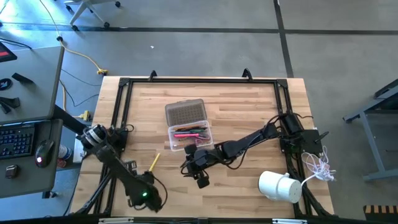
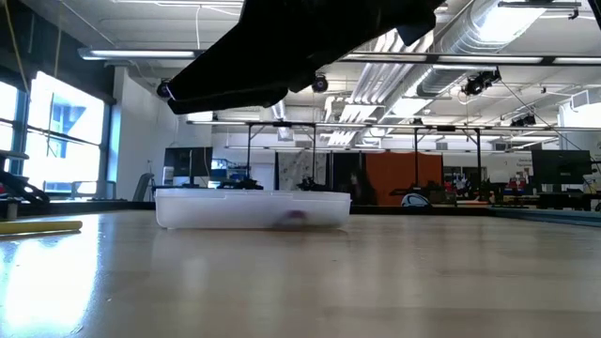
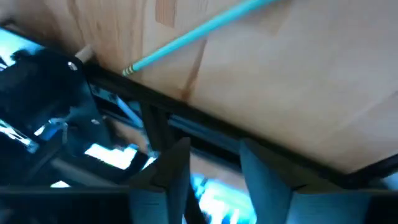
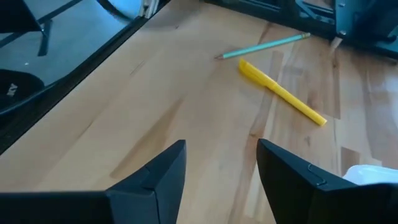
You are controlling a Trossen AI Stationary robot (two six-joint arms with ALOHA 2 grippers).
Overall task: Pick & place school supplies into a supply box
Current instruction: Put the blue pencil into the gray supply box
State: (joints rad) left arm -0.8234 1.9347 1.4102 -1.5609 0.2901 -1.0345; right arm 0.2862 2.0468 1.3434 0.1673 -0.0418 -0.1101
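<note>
Supplies sit partly packed as I watch my two arms over the wooden table point(image 1: 249, 106). The clear box point(image 1: 190, 138) lies near the table's middle with pink-red, green and dark pens inside, its ribbed lid point(image 1: 185, 112) flat on the table touching the box's far edge. In the low view the box point(image 2: 252, 208) stands low on the wood, a purplish shape showing faintly through its wall. My right gripper point(image 1: 200, 177) hovers just off the box's near side; its own camera shows both fingers point(image 4: 155, 177) spread apart with nothing between them, and the box's corner at the picture's edge. Beyond them lie a yellow marker point(image 4: 281, 92) and a thin green pencil point(image 4: 264, 46), near each other on bare wood. From above, the marker point(image 1: 153, 162) rests between the box and my left arm. My left gripper point(image 1: 146, 198) hangs near the table's left side, by the black frame point(image 3: 205, 121); its fingers point(image 3: 171, 174) are parted and hold nothing, the pencil point(image 3: 199, 34) lying apart from them. A white cylinder point(image 1: 278, 185) rests at the right near corner.
</note>
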